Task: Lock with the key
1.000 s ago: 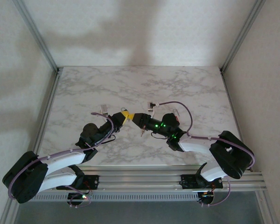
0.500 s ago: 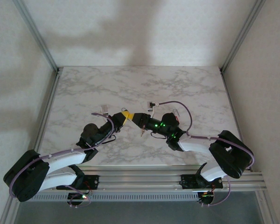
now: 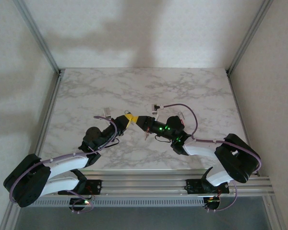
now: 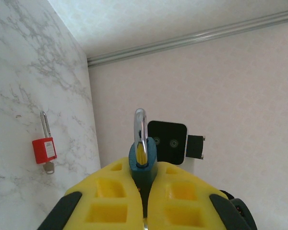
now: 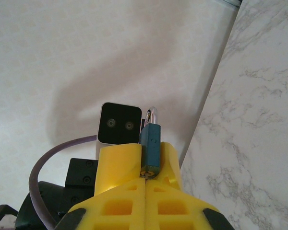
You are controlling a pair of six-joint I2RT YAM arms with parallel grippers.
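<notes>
Left gripper (image 4: 143,184) was clamped tight on the teal padlock (image 4: 142,165), held up over the middle of the bench (image 3: 86,91). Right gripper (image 5: 145,187) was pinched shut on the key (image 5: 145,174), right at the keyhole. My guess: key was in or nearly in, and the actual turn was yet to do.

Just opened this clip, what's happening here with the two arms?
The left gripper is shut on a teal padlock, holding it above the marble table where the two arms meet. The right gripper is closed at the padlock's base, apparently pinching the key at the keyhole, though little of the key shows. A red padlock lies untouched on the table.
</notes>
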